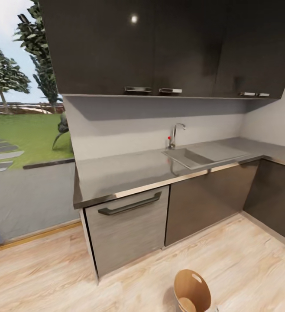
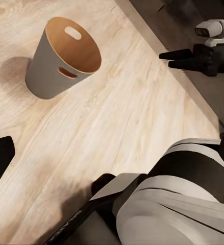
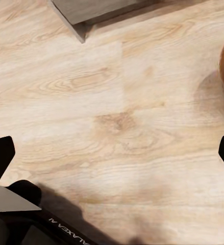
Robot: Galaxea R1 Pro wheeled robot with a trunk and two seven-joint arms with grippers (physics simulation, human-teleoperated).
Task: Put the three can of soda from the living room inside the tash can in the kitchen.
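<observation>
I'm in the kitchen now: window [image 1: 25, 130] on the left, then the counter [image 1: 129, 173] and sink [image 1: 192, 157], and the bin [image 1: 192, 289] upright on the floor [image 1: 255, 260] in front of the cabinets, close by my base. There's no can anywhere I can see, and both claws carry nothing, so I'd guess a living room trip is left. The right claw [image 3: 113, 155] is spread wide, and so is the left claw [image 2: 112, 155]. The bin is cut off by the head view's bottom edge and its bottom is hidden, so how many cans are in is anyone's guess.
</observation>
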